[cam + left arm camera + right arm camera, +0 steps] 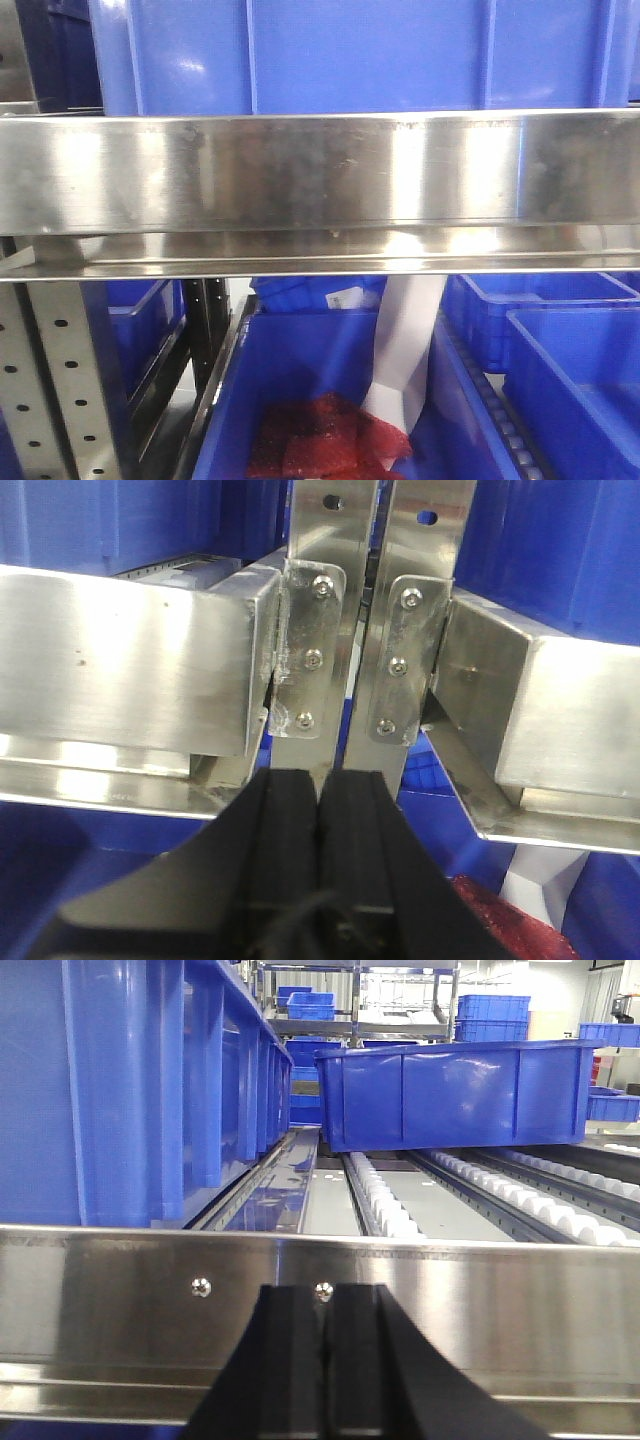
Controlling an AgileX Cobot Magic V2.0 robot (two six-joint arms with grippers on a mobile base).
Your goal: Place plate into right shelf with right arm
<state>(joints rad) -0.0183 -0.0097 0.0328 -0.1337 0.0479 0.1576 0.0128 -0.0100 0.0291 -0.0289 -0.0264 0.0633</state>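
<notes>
Across the front-facing view runs a flat steel rail of the right shelf (320, 180), with a large blue bin (360, 55) standing on the level above it. Below the rail sits another blue bin (310, 390) holding something red (325, 435), beside a white sheet (410, 350) that leans upright; more blue bins (560, 350) lie to the right, and a perforated upright (55, 380) stands at the left.

The plate shows in none of the three views, so its place cannot be told.

From the left wrist, the left gripper (320, 810) has its black fingers (285, 820) pressed together with nothing between them, just before two bolted steel uprights (365, 630).

From the right wrist, the right gripper (322, 1330) is likewise clenched and empty, close to a shelf rail (500, 1300), with roller tracks (385, 1200) and blue bins (450, 1095) beyond.
</notes>
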